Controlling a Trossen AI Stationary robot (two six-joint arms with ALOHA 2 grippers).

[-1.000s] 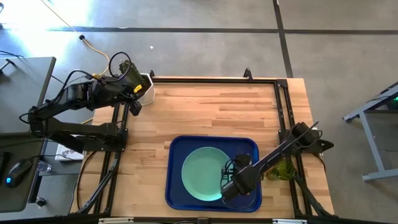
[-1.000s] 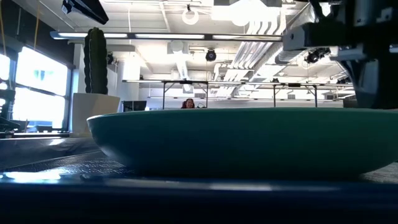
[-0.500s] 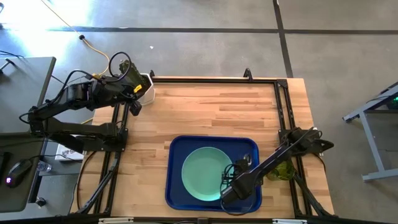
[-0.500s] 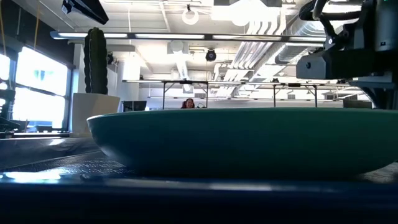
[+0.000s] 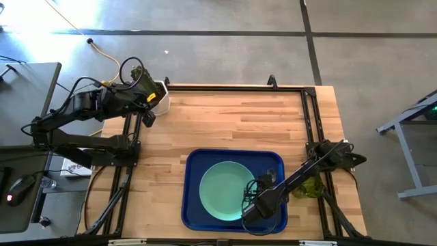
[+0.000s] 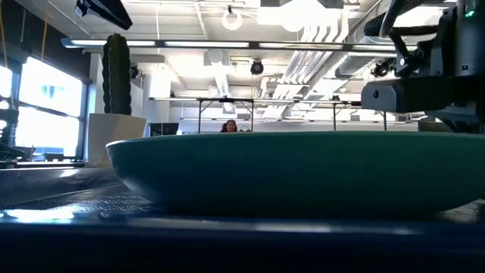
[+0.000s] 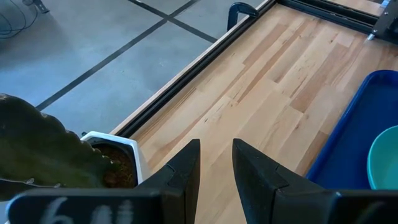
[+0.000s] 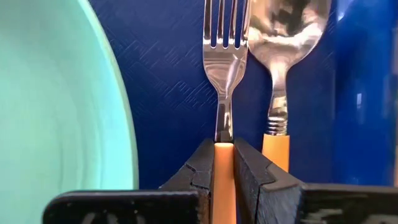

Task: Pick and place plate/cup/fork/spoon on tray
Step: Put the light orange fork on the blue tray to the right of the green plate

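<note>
The deep-blue tray sits at the table's near middle with the mint-green plate on its floor. The fork and the spoon lie side by side over the tray floor, right of the plate, heads toward the far edge. My right gripper is low over the tray's near right part, shut on the fork. The dark-green cup stands on the table right of the tray, partly under my right arm. My left gripper waits open at the far left. My right gripper pinches the fork's orange-tan handle between its two fingers, at the handle's front end just behind the metal neck. The fingers come from the tray's near side and lie along the fork. The fork lies about level beside the spoon; whether it rests on the tray floor I cannot tell.
A white pot with a cactus stands at the far left corner, beside my left gripper. Black rails run along the table's edges. Bare wood lies between the pot and the tray.
My right gripper, still shut on the fork, has gone down and a little toward the table's near edge, bringing the fork low over the tray beside the spoon.
</note>
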